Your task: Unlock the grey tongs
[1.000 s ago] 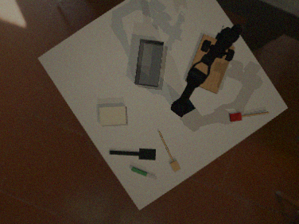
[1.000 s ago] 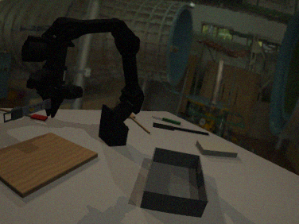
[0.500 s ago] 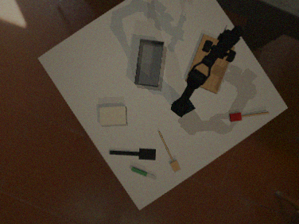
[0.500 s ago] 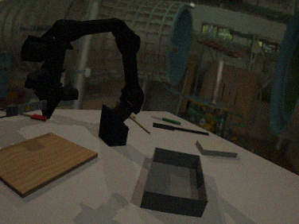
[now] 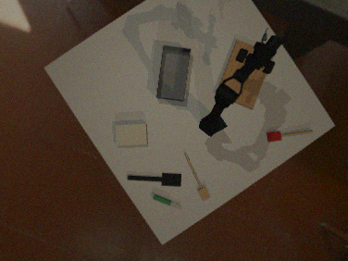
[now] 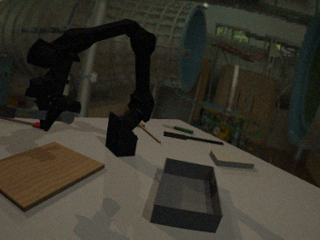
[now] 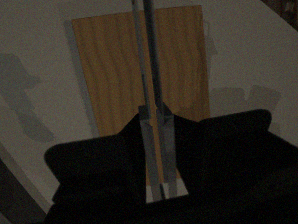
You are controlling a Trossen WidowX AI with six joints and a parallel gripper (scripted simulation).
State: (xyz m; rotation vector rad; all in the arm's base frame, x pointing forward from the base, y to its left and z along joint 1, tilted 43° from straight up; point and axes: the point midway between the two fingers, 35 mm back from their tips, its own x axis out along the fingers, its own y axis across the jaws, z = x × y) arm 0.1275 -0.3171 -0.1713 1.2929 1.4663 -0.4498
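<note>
The grey tongs point(image 5: 265, 36) point(image 6: 67, 117) point(image 7: 154, 65) are off the tin and held in the air. In the exterior view they look roughly level. In the wrist view their two arms run close together with a narrow gap. My gripper point(image 6: 46, 126) point(image 7: 149, 115) is shut on them, above the board's area; in the top view the arm hides the fingertips. The wooden board point(image 5: 252, 97) point(image 6: 68, 170) point(image 7: 110, 65) lies flat with nothing on it. The grey roasting tin point(image 5: 189, 76) point(image 6: 185, 219) is empty. The hinge and lock cannot be made out.
A red-headed tool point(image 5: 274, 136) point(image 6: 37, 124) lies beyond the board. A beige block point(image 5: 131, 134) point(image 6: 234, 161), black spatula point(image 5: 171, 180) point(image 6: 174, 135), wooden spatula point(image 5: 204, 193) and green-handled tool point(image 5: 162, 199) point(image 6: 183, 129) lie on the table's other side.
</note>
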